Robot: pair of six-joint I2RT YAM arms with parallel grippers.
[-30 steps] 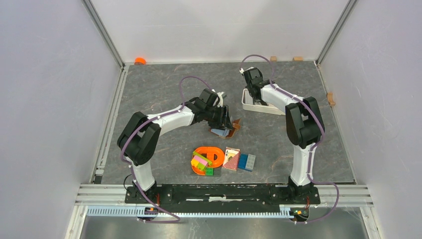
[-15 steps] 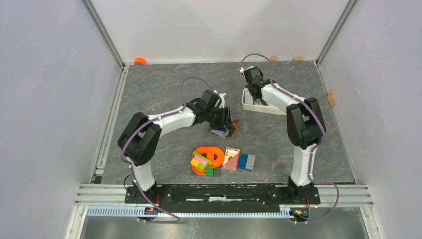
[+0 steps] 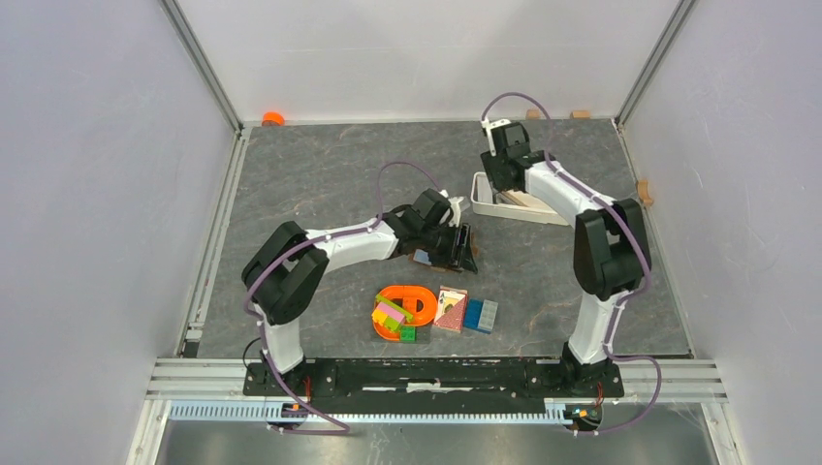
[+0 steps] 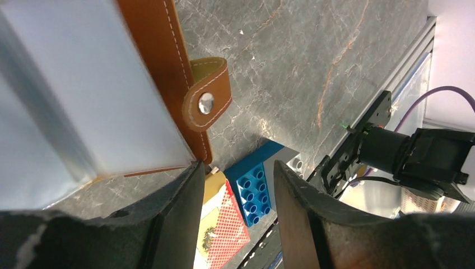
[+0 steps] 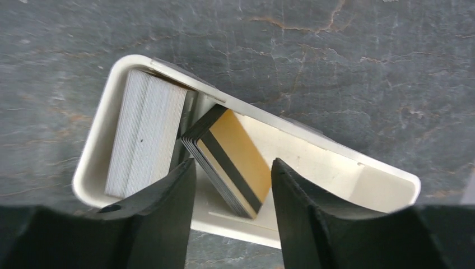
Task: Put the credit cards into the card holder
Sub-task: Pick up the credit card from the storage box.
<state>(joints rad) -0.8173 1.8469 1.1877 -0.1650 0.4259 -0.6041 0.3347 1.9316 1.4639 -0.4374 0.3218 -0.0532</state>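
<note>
Left gripper (image 4: pixel 236 171): fingers apart, nothing between them, hovering at the edge of the card holder (image 4: pixel 151 61). The holder lies mid-bench (image 4: pixel 302 67) with its pale plastic sleeves showing (snap tab (image 4: pixel 207 102) sticking out sideways). Right gripper (image 5: pixel 232 162): released, empty, above the white tray (image 5: pixel 336 168). Inside the tray are a pale card stack (image 5: pixel 145 134) and a leaning tan striped stack (image 5: pixel 235 154).

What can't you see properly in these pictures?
- Left wrist view: the card holder runs off the top edge; the pale plastic sleeves are blurred, too close.
- Top view: the left claw covers most of the card holder; contact unclear.
- Right wrist view: the right claw's fingers hide parts of the white tray's rim; the white card stack is too fine to count.
</note>
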